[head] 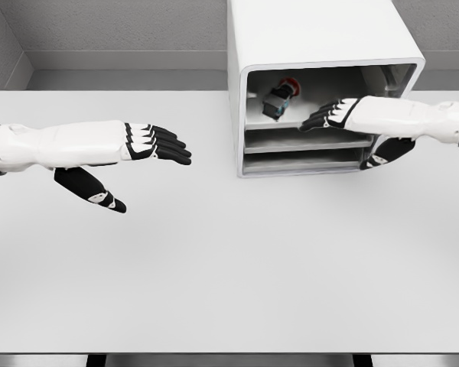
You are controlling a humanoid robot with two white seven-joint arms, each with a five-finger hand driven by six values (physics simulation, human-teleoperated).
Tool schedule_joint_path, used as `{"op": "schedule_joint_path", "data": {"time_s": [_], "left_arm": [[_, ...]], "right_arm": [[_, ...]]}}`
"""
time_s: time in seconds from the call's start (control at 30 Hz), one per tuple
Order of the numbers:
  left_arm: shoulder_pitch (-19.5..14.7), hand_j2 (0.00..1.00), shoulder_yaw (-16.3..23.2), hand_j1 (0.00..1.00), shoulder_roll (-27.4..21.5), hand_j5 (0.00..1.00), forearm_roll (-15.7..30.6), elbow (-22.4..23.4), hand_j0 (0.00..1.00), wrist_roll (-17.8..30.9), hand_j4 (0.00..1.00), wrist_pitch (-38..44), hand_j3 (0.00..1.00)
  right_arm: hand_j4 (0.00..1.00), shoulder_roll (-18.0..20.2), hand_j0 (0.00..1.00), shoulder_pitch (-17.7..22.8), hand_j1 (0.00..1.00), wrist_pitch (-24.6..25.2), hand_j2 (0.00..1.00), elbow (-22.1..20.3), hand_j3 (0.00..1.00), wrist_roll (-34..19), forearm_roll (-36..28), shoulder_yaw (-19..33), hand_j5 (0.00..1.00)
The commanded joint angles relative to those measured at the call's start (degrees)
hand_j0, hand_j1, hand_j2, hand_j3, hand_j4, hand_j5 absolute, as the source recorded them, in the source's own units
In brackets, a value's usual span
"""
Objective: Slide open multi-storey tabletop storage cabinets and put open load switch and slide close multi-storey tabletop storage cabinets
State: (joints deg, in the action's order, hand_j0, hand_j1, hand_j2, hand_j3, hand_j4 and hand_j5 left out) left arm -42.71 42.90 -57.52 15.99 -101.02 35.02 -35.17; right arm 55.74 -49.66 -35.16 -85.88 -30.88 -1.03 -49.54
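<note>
Head view: load switch [278, 99] lies in top shelf of white cabinet [321, 46], at back of table [214, 267]. Switch tilted, long axis slanting, red cap up right, dark body down left. Right robot hand [329, 115] at same shelf, just right of switch, near but apart; fingers out flat, holds nothing. Left robot hand [149, 144] far off to left, fingers close together, empty. Right one much nearer. Cabinet smooth, boxy, round corners. Table plain white, flat. Front looks open, closing not yet done.
</note>
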Motion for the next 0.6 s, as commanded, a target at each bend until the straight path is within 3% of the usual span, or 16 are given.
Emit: {"op": "schedule_joint_path", "data": {"time_s": [0.0, 0.07, 0.23, 0.3, 0.57], "left_arm": [[0.0, 1.0, -0.1, 1.0, -0.1, 1.0, 0.4, 0.0, 1.0, 0.0, 1.0, 0.2, 1.0], [0.0, 1.0, -0.2, 1.0, -0.1, 1.0, 0.4, 0.0, 1.0, 0.0, 1.0, 0.2, 1.0], [0.0, 1.0, -0.1, 1.0, -0.3, 1.0, 0.4, 0.1, 1.0, 0.0, 1.0, 0.2, 1.0], [0.1, 1.0, 0.0, 1.0, -0.4, 1.0, 0.4, 0.1, 1.0, 0.0, 1.0, 0.2, 1.0], [0.5, 1.0, 0.2, 1.0, -0.4, 1.0, 0.4, 0.1, 1.0, 0.0, 1.0, 0.2, 1.0]], "right_arm": [[1.0, 3.0, 1.0, 0.1, 1.0, 0.2, 1.0, -3.5, 1.0, 0.4, -0.5, 0.0, 1.0], [1.0, 5.8, 1.0, 0.8, 1.0, 0.2, 1.0, -7.2, 1.0, 1.6, -0.6, -0.4, 1.0], [1.0, 8.1, 1.0, 5.0, 1.0, 0.2, 1.0, -7.2, 1.0, 2.2, -0.7, -1.0, 1.0], [1.0, 9.6, 1.0, 5.4, 1.0, 0.2, 1.0, -7.1, 1.0, 5.1, -0.8, -1.0, 1.0], [1.0, 9.6, 1.0, 5.6, 1.0, 0.2, 1.0, -6.7, 1.0, 5.0, -0.8, -1.9, 1.0]]}}
